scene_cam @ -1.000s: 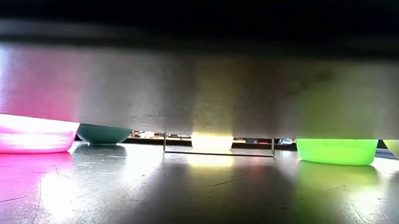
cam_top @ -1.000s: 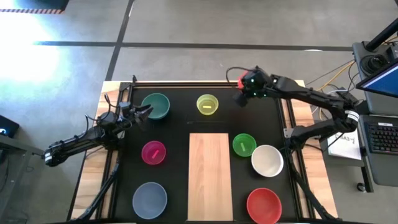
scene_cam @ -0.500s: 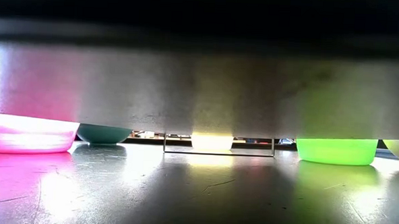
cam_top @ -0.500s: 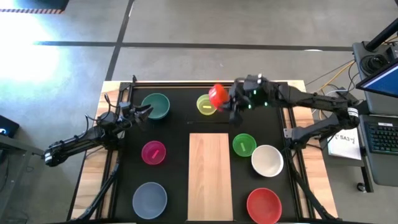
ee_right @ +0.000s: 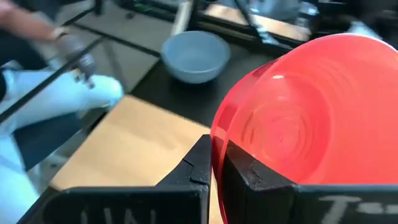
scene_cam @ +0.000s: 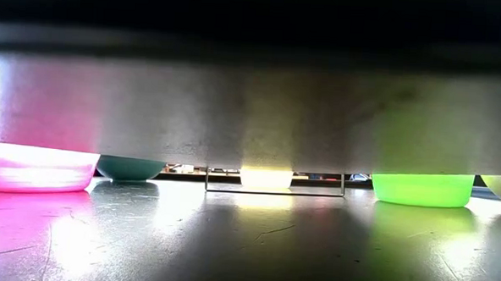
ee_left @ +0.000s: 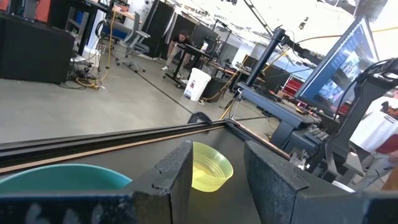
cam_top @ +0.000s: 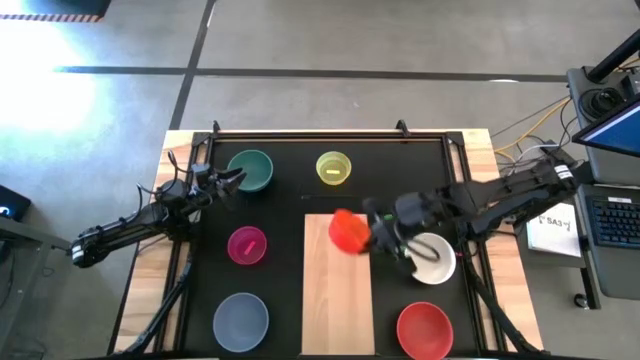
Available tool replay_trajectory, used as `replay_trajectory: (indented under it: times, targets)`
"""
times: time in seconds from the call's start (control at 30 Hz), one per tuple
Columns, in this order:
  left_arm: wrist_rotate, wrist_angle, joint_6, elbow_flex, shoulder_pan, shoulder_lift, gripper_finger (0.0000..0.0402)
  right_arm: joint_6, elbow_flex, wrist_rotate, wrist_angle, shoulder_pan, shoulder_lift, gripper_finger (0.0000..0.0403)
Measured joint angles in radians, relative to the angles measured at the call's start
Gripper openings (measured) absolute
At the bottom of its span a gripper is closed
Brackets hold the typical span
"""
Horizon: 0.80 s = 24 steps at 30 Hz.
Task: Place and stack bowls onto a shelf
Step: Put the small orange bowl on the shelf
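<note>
While the right gripper [cam_top: 372,238] holds the orange-red bowl [cam_top: 348,231] pinched by its rim over the shelf [cam_top: 338,300], nothing sits there yet; seven bowls wait on the table

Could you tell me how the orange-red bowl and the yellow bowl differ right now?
The orange-red bowl is pinched by its rim in the right end effector; the yellow bowl is free. The orange-red bowl is tilted on edge over the shelf; the yellow bowl sits upright on the black tabletop beyond the shelf's far end. Both are small, round bowls.
</note>
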Motion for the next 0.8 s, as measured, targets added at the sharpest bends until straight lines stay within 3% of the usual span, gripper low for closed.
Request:
replay_trajectory:
  times: [0.2,0.47,0.8]
  targets:
    - [0.000,0.000,0.000,0.000,0.000,0.000,0.0126,-0.013,-0.114,0.000,0.145,0.102,0.000,0.0008]
    - [0.000,0.000,0.000,0.000,0.000,0.000,0.0126,0.017,-0.308,0.000,0.421,0.151,0.000,0.0008]
    - [0.000,0.000,0.000,0.000,0.000,0.000,0.0126,0.144,-0.372,0.001,0.593,0.178,0.047,0.0008]
